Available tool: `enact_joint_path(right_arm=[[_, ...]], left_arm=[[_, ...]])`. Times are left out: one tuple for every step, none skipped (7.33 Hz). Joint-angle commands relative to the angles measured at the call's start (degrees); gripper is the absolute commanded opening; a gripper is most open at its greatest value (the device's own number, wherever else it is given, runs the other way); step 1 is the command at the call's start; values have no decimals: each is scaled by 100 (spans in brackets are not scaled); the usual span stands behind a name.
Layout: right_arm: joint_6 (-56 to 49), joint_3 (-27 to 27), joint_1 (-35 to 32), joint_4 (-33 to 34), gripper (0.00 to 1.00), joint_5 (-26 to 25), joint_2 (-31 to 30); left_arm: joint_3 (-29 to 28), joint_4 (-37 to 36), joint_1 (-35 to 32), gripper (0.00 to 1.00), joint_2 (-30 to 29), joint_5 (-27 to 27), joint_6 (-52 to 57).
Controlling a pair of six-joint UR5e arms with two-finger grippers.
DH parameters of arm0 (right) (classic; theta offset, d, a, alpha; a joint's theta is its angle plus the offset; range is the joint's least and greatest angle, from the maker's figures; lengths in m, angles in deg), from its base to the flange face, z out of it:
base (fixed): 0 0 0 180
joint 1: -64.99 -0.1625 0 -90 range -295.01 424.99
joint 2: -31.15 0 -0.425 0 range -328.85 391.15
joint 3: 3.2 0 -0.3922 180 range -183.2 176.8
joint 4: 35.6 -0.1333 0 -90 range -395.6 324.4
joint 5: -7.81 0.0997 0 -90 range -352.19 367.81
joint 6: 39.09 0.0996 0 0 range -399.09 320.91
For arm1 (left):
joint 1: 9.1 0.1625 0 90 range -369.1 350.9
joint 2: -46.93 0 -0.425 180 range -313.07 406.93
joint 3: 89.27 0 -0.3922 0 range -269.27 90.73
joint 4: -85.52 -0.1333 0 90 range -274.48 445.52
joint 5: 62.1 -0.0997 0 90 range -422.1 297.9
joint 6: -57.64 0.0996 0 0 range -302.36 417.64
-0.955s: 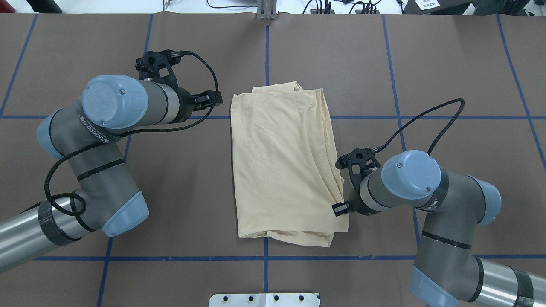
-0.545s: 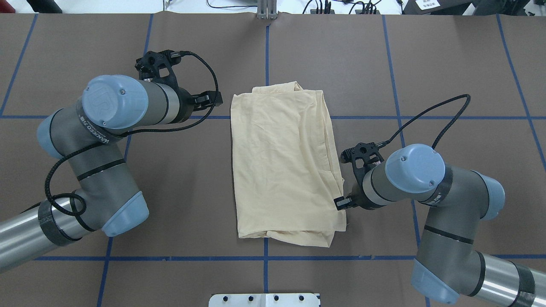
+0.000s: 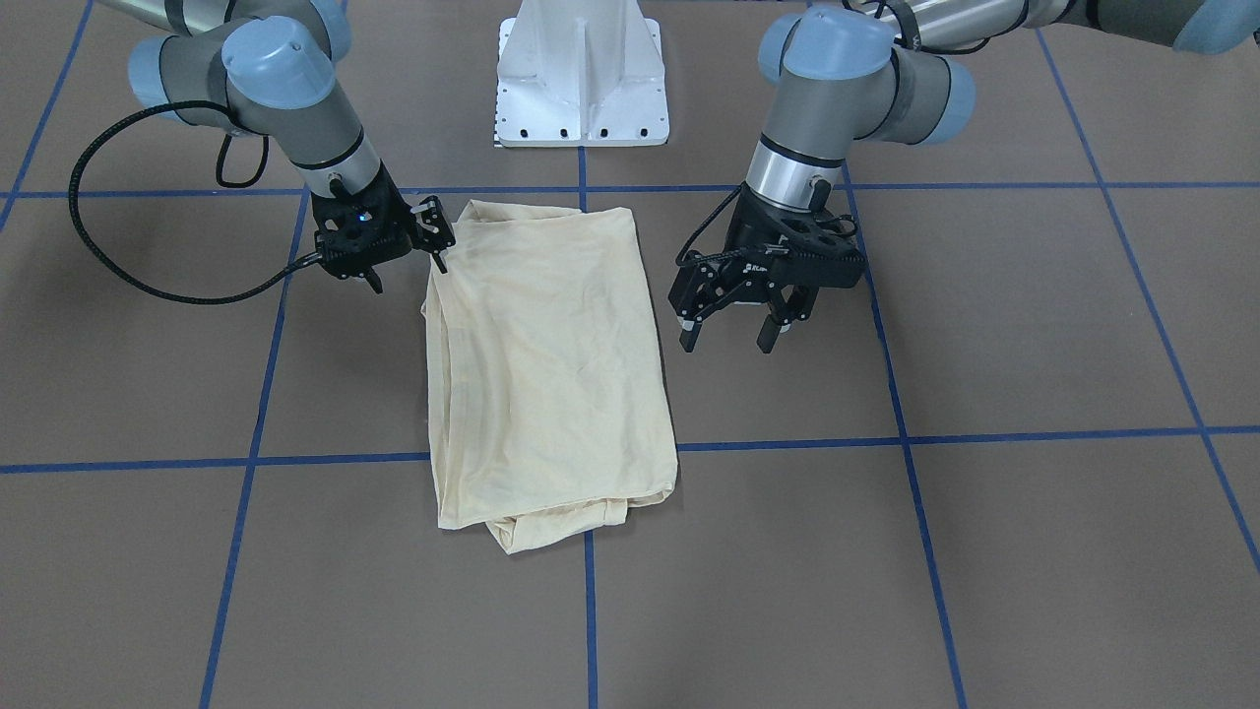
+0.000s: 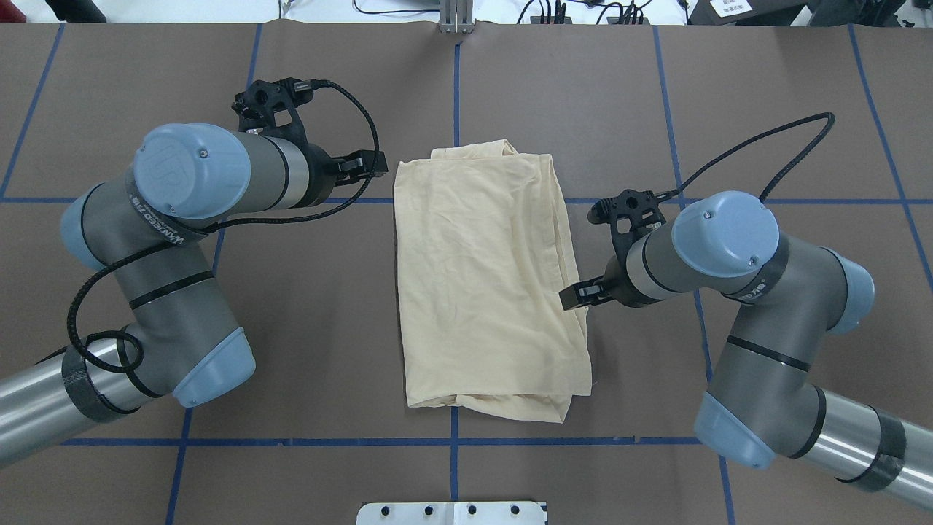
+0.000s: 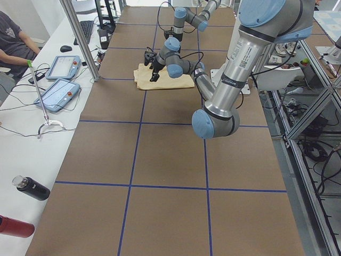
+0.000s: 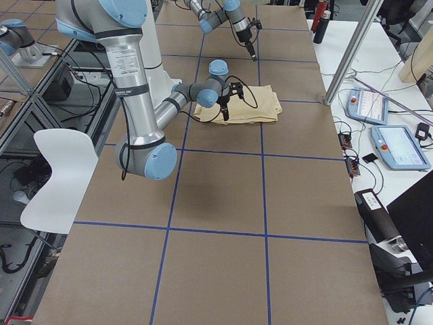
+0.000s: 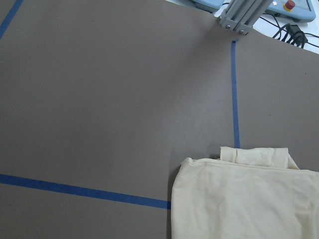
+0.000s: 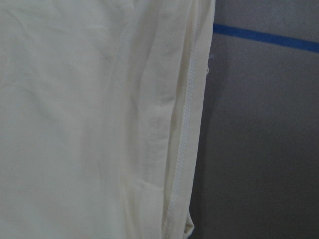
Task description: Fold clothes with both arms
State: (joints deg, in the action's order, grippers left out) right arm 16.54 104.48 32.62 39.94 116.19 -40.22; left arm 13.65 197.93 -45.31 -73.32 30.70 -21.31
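Note:
The clothes are one pale cream-yellow shirt [image 4: 485, 284], folded into a tall rectangle flat on the brown table; its print is hidden. My left gripper [image 4: 362, 166] hovers just off the shirt's far left corner. In the front-facing view the left gripper [image 3: 726, 337] is open, fingers pointing down, nothing between them. My right gripper [image 4: 576, 294] sits at the middle of the shirt's right edge. Seen from the front, the right gripper [image 3: 407, 264] is open and holds no cloth. The right wrist view is filled by the shirt's [image 8: 99, 119] seamed edge.
Blue tape lines [image 4: 456, 80] grid the brown table. The white pedestal base [image 3: 581, 69] stands at the robot's side. A person [image 5: 13, 40] sits at a side desk with tablets [image 5: 64, 66]; bottles [image 5: 29, 188] lie there. A white chair [image 6: 57, 169] stands off the table.
My right arm slid away from the robot along the shirt's right edge, from the near corner to its middle. The shirt stayed flat. The left arm barely moved.

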Motion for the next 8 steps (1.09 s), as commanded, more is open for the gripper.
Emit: enact_joint_path(right_arm=[[1,-438,-173,-13,100,-27,473],[1,-702,-165,-21,97,-36,719],[10,-1009,-165,-21,92,-45,930],[10,-1160,-165,-21,86,-45,1002],[19,-1274,-165,-21,72,-45,1055],[19,-1362,-165,-21,58,-53,1090],[36,-1355,-208,-21,57,-36,1091],[45,-1372,-217,-21,54,-36,1091]], left_arm=[[272,-8,0,100,1,-16,19],[273,52,0,100,-7,-33,28],[273,123,0,100,-16,-42,28],[273,123,0,100,-42,-51,28],[273,132,0,100,-51,-51,28],[273,132,0,100,-51,-51,28],[273,123,0,100,-51,-51,28],[273,132,0,100,-69,-51,20]])
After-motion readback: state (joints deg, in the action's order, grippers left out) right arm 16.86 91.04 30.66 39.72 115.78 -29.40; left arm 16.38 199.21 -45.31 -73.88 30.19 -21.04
